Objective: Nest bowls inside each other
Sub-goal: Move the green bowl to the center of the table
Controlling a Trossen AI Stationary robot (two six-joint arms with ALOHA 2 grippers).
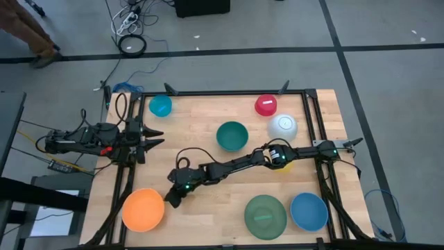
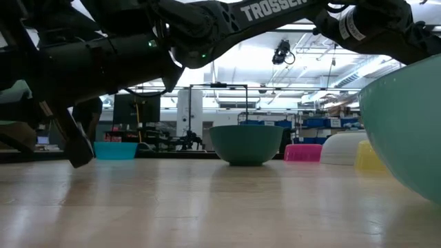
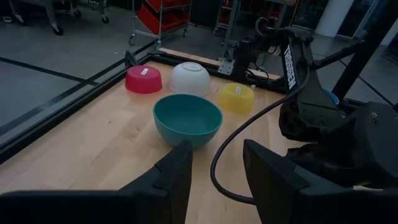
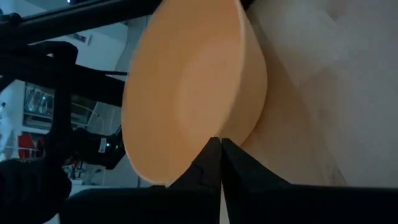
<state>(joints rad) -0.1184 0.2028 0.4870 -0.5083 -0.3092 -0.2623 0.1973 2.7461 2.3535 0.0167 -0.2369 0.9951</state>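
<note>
Two views agree usefully: your right wrist camera shows the right gripper (image 4: 219, 144) with jaws pressed together on nothing, just beside the rim of the smooth round orange plastic bowl (image 4: 186, 93), a position your overhead view also shows at the end of the outstretched arm. That bowl (image 1: 143, 210) sits at the wooden table's (image 1: 201, 139) front-left corner. Your left gripper (image 1: 154, 137) waits at the left edge, jaws spread, facing the teal plastic bowl (image 3: 187, 118).
</note>
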